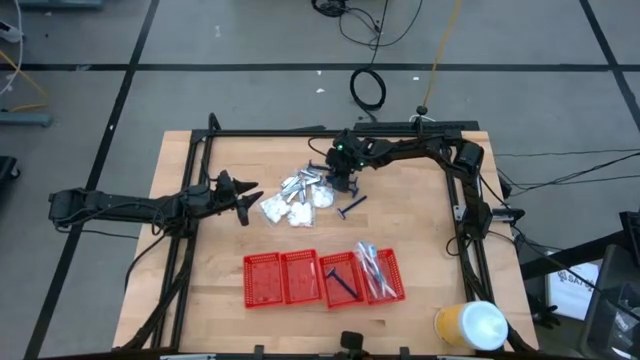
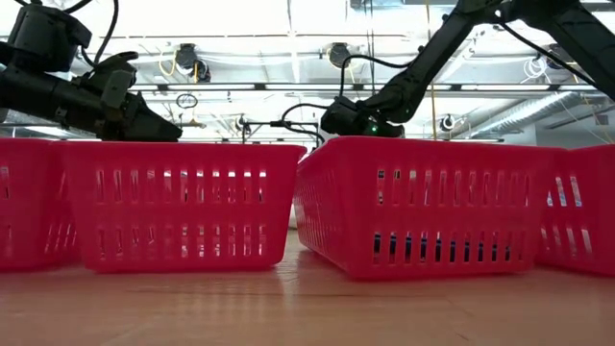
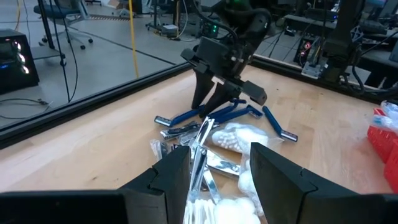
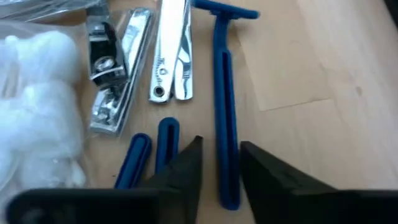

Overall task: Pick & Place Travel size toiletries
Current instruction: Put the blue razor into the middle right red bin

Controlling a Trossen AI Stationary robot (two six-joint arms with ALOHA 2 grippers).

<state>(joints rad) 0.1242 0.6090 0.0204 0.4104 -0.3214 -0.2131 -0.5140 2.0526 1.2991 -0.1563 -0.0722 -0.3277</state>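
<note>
The toiletries lie in a heap (image 1: 298, 200) at mid-table: white soft packets (image 3: 239, 138), silvery metal pieces (image 4: 118, 74) and dark blue sticks (image 3: 217, 115). One blue stick (image 1: 350, 207) lies apart on the wood. My right gripper (image 4: 221, 171) points down over the heap's right side, open. Its fingers stand on either side of a blue stick's handle (image 4: 227, 143), which lies flat on the table. My left gripper (image 3: 217, 180) hovers open just left of the heap (image 1: 245, 195). My right gripper comes from above with its fingers across the free end of the blue stick's handle (image 4: 229, 186), one finger (image 4: 189, 168) on each side. I cannot tell whether either finger touches it. The stick lies flat on the wood.
Several red mesh baskets (image 1: 325, 278) stand in a row near the table's near edge; one holds a blue stick (image 1: 340, 280), another pale clear-wrapped sticks (image 1: 372, 272). A yellow and white container (image 1: 470, 325) sits at the near right corner. Black rails (image 1: 300, 133) frame the table.
</note>
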